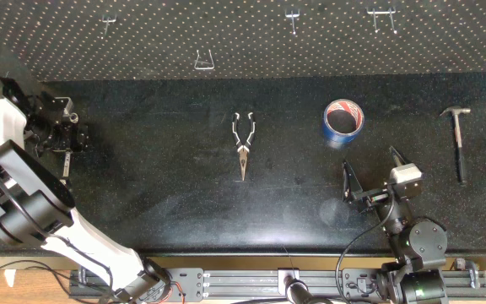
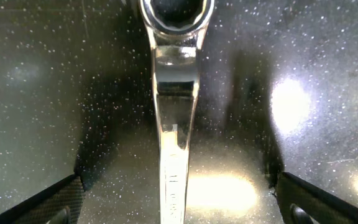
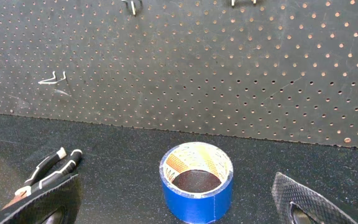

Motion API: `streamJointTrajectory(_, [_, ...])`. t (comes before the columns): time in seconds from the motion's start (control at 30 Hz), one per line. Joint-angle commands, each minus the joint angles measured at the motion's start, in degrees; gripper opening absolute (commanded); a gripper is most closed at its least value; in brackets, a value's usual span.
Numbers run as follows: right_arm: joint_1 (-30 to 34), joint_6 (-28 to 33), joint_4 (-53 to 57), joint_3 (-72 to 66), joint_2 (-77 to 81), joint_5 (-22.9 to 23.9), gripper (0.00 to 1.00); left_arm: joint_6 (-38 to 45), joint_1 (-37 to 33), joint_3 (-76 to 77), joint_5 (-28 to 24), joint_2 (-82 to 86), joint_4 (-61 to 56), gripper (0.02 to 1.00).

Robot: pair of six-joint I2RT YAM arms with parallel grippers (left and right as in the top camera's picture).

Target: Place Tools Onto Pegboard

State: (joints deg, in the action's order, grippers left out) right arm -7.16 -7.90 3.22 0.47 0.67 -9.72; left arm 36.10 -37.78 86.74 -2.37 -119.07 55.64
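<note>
A shiny steel wrench (image 2: 174, 124) lies flat on the black table, and my left gripper (image 2: 176, 190) hangs open just above it, one finger on each side of the shaft. From above, that gripper (image 1: 64, 139) is at the far left with the wrench's end (image 1: 66, 166) poking out below it. Pliers (image 1: 243, 139) with white-tipped handles lie mid-table. A blue tape roll (image 1: 343, 121) stands right of centre, and a hammer (image 1: 457, 139) lies at the far right. My right gripper (image 1: 369, 160) is open and empty, just in front of the tape roll (image 3: 197, 180).
The pegboard (image 1: 251, 38) rises along the table's back edge. It carries metal hooks: one wire loop (image 1: 203, 61) low in the middle and others (image 1: 292, 17) (image 1: 382, 15) higher up to the right. The pliers' handles (image 3: 51, 168) lie left of the tape.
</note>
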Motion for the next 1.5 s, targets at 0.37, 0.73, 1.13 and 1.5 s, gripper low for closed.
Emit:
streamJointTrajectory(0.37, [-0.26,-0.44,0.22,-0.22,-0.61,0.26,0.998,-0.33,0.42,1.07,-2.47,0.52,0.07,0.029])
streamJointTrajectory(0.73, [-0.26,-0.44,0.22,-0.22,-0.61,0.28,0.998,-6.95,1.03,-10.38,-7.56,22.12,-9.86,0.027])
streamJointTrajectory(1.13, [-0.26,-0.44,0.22,-0.22,-0.61,0.26,1.0,-14.12,20.46,-29.94,-14.53,47.65,-29.35,0.027])
streamJointTrajectory(1.5, [-0.26,-0.44,0.22,-0.22,-0.61,0.26,1.0,-22.99,31.08,-35.63,-2.51,47.34,-48.02,0.027])
